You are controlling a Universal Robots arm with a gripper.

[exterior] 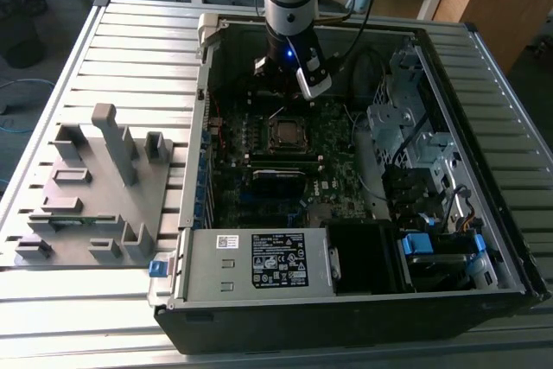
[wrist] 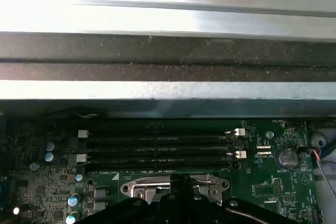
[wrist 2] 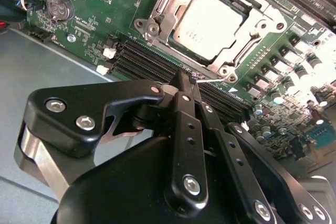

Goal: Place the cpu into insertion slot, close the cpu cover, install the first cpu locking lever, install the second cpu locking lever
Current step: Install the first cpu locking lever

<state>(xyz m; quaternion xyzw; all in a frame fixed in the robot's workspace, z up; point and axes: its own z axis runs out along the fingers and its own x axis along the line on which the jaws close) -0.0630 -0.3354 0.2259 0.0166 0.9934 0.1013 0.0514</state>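
Note:
The cpu point(wrist 2: 210, 17) lies flat in the insertion slot point(exterior: 285, 133) on the green board, its pale metal top facing up. The silver cpu cover point(wrist 2: 261, 20) lies down around it as a frame, and one thin metal lever runs along the far side of that frame, while the one by my gripper still sticks up. My gripper point(wrist 2: 184, 80) hangs just above the board at the socket's edge, on the side toward the memory slots. It is shut, with nothing between its black fingers. In the first wrist view the gripper point(wrist: 181, 182) stands right over the socket's silver metalwork point(wrist: 142, 187). In the exterior view the gripper point(exterior: 281, 92) is just behind the socket.
Several long black memory slots point(wrist: 157, 145) lie just beyond the fingertips, then the case's metal wall point(wrist: 168, 61). A coin battery point(wrist 2: 56, 6) sits on the board. The power supply point(exterior: 259, 261) and the drive cage point(exterior: 415, 144) line the case. A grey fixture point(exterior: 95, 187) stands on the table at the exterior view's left.

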